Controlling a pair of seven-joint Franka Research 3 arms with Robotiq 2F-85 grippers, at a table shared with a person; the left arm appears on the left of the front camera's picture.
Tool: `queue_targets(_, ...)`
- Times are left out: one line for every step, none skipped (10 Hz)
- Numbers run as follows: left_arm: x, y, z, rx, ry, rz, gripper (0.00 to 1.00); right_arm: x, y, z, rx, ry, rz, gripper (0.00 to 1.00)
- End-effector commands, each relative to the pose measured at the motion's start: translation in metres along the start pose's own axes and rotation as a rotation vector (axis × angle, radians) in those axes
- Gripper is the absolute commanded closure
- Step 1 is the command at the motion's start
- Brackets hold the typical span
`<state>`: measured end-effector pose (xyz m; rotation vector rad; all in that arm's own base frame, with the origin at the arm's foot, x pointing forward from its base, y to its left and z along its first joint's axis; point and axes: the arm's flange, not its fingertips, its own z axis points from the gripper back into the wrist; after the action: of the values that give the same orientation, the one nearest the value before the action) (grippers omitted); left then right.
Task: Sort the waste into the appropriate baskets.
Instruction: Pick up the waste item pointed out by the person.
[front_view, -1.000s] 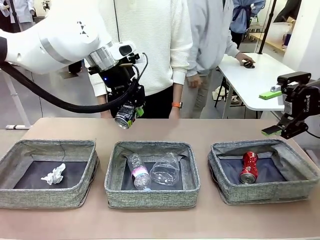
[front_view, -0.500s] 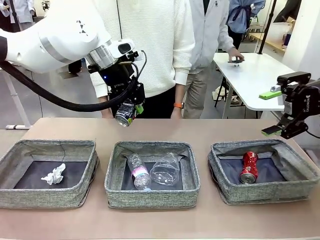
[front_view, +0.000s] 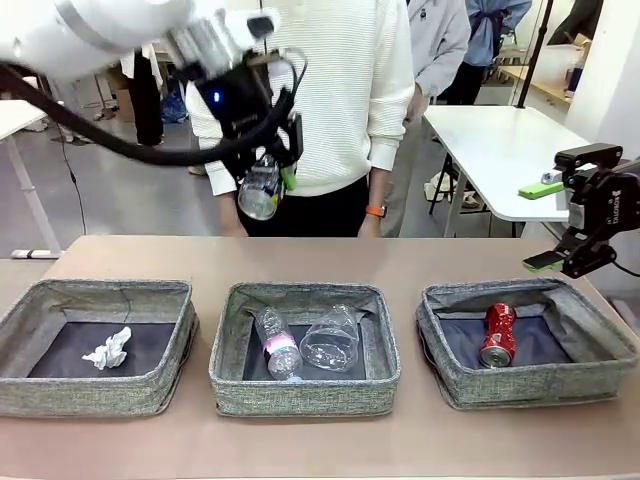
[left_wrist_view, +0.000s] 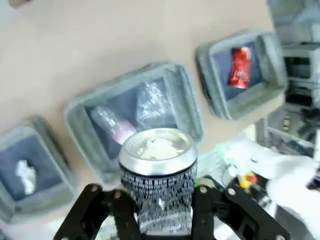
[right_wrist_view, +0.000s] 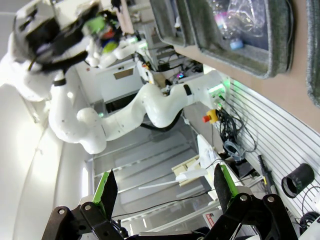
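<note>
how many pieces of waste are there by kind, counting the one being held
cans: 2, the dark can in the left end effector and the crushed red can
plastic bottle: 1, the pink-label bottle
plastic cup: 1, the clear cup
tissue: 1, the crumpled white tissue
total: 5

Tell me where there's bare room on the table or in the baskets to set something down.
The tabletop behind all three baskets is bare. The left basket holds one tissue, with lining free on its right. The right basket holds a red can, with lining free either side. The middle basket is crowded with a bottle and a clear plastic cup.
</note>
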<state>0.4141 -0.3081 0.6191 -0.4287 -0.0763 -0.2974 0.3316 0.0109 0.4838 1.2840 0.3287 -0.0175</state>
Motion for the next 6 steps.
queue_targets(-0.002, -0.04, 0.023, -0.015, 0.079, 0.037, 0.79, 0.0, 0.004, -0.001, 0.023, -0.001, 0.005, 0.0)
queue_targets(-0.007, -0.061, 0.034, -0.032, 0.077, 0.021, 0.79, 0.0, 0.004, -0.001, 0.023, -0.001, 0.005, 0.0)
queue_targets(-0.001, -0.079, 0.048, -0.112, 0.015, 0.229, 0.79, 0.0, 0.004, -0.001, 0.023, -0.001, 0.005, 0.0)
queue_targets(0.001, -0.089, 0.053, -0.15, 0.028, 0.269, 0.79, 0.0, 0.004, -0.001, 0.023, -0.001, 0.005, 0.0)
queue_targets(0.004, -0.094, 0.056, -0.153, 0.035, 0.294, 0.79, 0.0, 0.004, -0.001, 0.023, -0.001, 0.005, 0.0)
queue_targets(0.005, -0.098, 0.059, -0.169, 0.054, 0.267, 0.79, 0.0, 0.004, -0.001, 0.023, -0.001, 0.005, 0.0)
